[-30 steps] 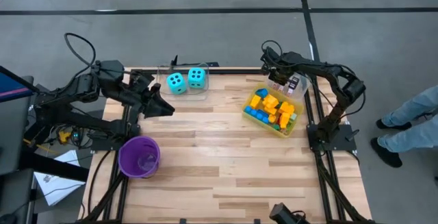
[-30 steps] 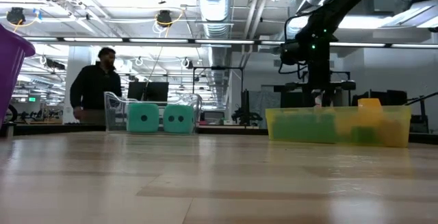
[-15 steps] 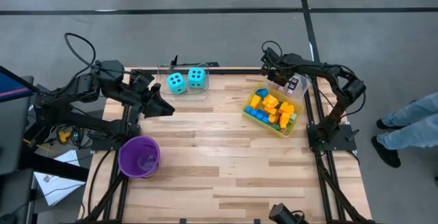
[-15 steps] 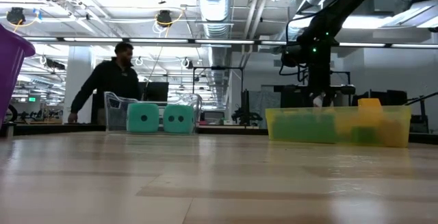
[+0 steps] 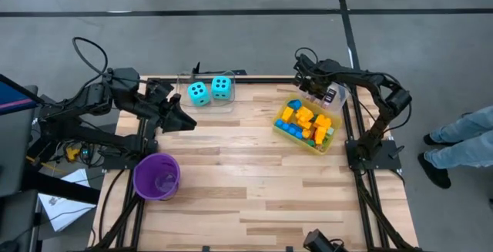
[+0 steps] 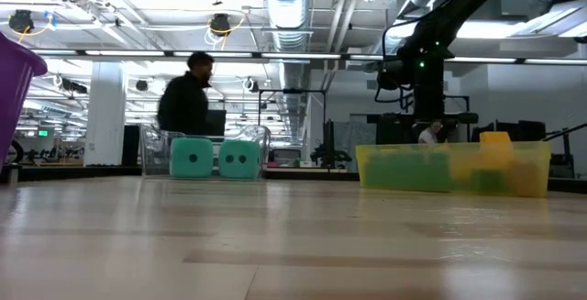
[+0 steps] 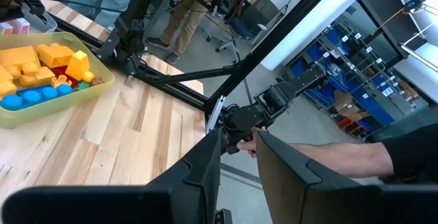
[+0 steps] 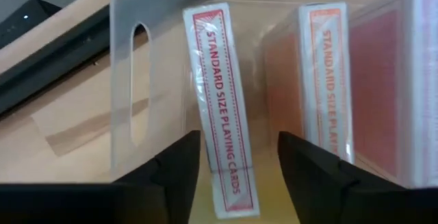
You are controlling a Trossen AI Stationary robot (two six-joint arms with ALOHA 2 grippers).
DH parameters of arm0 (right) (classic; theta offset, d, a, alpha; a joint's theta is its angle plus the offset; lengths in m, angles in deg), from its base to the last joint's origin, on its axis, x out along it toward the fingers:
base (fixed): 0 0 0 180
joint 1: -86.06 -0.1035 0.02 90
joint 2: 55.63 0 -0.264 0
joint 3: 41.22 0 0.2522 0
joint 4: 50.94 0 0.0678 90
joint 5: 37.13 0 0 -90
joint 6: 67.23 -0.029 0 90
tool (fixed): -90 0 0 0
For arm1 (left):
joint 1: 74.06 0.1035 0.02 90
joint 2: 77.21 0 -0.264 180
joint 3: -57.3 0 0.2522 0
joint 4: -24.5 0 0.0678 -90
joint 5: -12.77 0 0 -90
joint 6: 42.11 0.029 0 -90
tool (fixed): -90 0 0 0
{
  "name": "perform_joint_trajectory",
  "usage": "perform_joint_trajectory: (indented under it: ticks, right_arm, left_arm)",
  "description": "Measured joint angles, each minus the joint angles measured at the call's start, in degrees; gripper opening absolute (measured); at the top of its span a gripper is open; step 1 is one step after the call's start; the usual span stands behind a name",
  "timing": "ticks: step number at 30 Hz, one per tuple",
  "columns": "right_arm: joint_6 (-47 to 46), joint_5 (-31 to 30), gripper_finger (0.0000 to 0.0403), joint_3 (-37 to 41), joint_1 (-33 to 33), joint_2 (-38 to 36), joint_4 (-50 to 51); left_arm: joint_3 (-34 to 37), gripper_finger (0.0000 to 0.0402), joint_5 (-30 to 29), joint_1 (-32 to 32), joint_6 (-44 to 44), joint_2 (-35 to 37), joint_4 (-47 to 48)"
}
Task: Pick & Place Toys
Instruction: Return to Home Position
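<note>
Table (image 5: pixel 254 190): light wood. Bare boards are shown across the centre and lower half of the high view, between the purple cup (image 5: pixel 157 176) at the left edge and the yellow bin (image 6: pixel 404 172) near the right edge.

Bricks (image 5: pixel 306 122): yellow, orange and blue, heaped in the yellow bin.

Dice (image 5: pixel 199 92): two, cyan, set side by side in the clear dice bin (image 6: pixel 154 150) at the upper edge.

Card decks (image 8: pixel 220 107): stood on edge in the clear card bin (image 8: pixel 124 80) at the table's upper right corner.

Right gripper (image 5: pixel 308 82): placed over the card bin. Its fingers (image 8: pixel 174 175) are spread, and one deck is seen between them, ungripped.

Left gripper (image 5: pixel 183 122): placed over the upper left of the table, near the left edge. A narrow gap is shown between its fingers, and nothing is held.

Person (image 6: pixel 188 94): seen beyond the far edge in the low view.
</note>
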Motion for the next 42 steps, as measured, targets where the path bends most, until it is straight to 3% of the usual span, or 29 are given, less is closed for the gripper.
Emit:
perform_joint_trajectory:
  ticks: [7,14,20,26,34,36,39,42]
  right_arm:
    - [1.1,-0.7,0.0220,-5.9,-0.7,-0.3,5.9]
    - [2.0,-3.1,0.0227,-10.8,-3.5,-6.2,6.0]
    - [14.2,0.0,0.0217,-11.4,-8.4,-15.5,1.6]
    - [21.1,1.7,0.0169,-11.5,-20.1,-23.8,0.1]
    - [18.4,-4.2,0.0039,-11.5,-40.7,-25.6,-2.7]
    - [16.2,-7.1,0.0010,-11.5,-45.7,-25.2,-4.5]
    - [12.2,-12.2,0.0009,-11.5,-52.0,-25.2,-6.6]
    - [10.7,-17.7,0.0002,-11.4,-58.2,-25.2,-8.4]
  left_arm:
    - [0.0,0.0090,0.2,0.0,0.1,0.0,0.0]
    - [0.0,0.0090,0.2,0.0,0.2,0.0,0.0]
    - [0.0,0.0090,0.1,0.0,3.1,0.0,0.0]
    - [0.0,0.0090,-3.5,0.0,10.2,0.0,0.8]
    - [2.0,0.0074,-9.1,0.0,22.2,0.2,-0.6]
    - [5.2,0.0053,-9.5,0.0,24.4,1.0,-4.4]
    - [12.7,0.0012,-9.8,0.0,24.7,3.5,-15.2]
    - [21.8,0.0007,-9.8,-0.1,25.4,7.6,-25.1]
